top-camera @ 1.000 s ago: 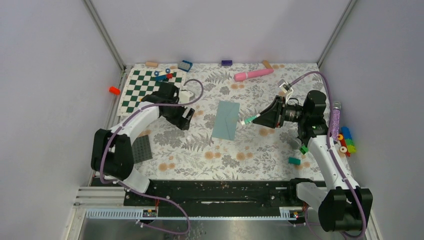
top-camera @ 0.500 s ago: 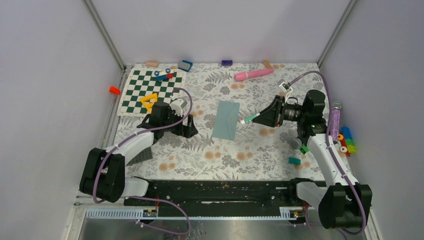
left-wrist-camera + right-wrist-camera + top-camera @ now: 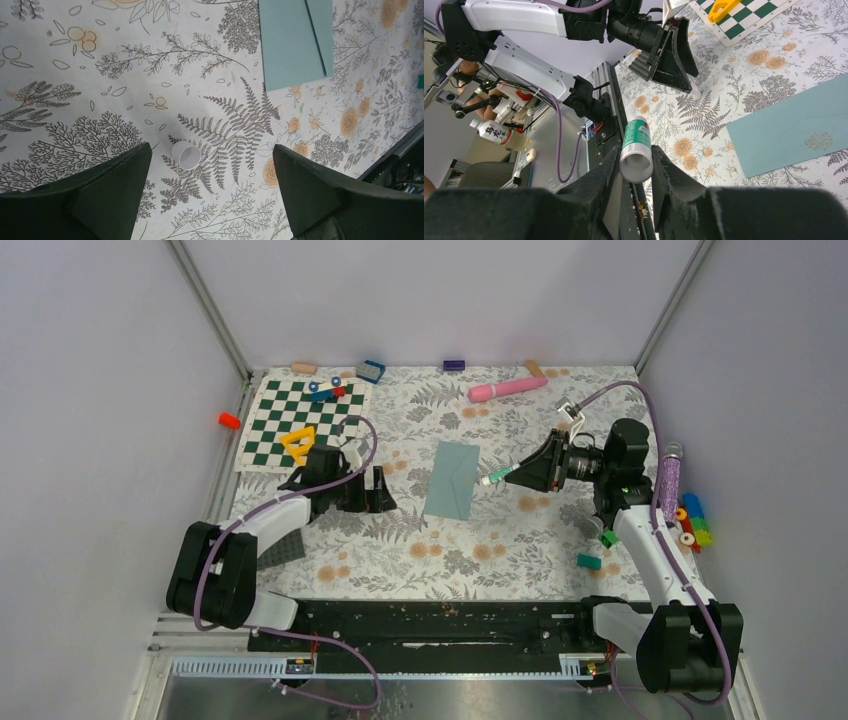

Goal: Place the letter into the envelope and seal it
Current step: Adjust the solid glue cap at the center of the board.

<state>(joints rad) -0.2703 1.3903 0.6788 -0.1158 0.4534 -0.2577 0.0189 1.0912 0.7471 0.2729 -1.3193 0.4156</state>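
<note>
The teal envelope [image 3: 452,480] lies flat in the middle of the floral table, also seen in the left wrist view [image 3: 295,40] and the right wrist view [image 3: 794,130]. The letter is out of view. My left gripper [image 3: 378,490] [image 3: 211,150] hangs open just left of the envelope. A small white cap [image 3: 186,154] lies on the table between its fingers, touching neither. My right gripper [image 3: 515,476] [image 3: 635,155] is shut on a green-and-white glue stick [image 3: 636,145] [image 3: 494,480], whose tip points at the envelope's right edge.
A chequered board [image 3: 300,420] with a yellow triangle [image 3: 298,443] lies at the back left. A dark studded plate [image 3: 285,545] sits under the left arm. A pink cylinder [image 3: 507,389] is at the back; coloured blocks [image 3: 690,522] and a purple tube [image 3: 667,480] are on the right.
The left arm has drawn back from the chequered board, uncovering the yellow triangle, and its jaws have opened wider. The right arm with the glue stick has hardly moved.
</note>
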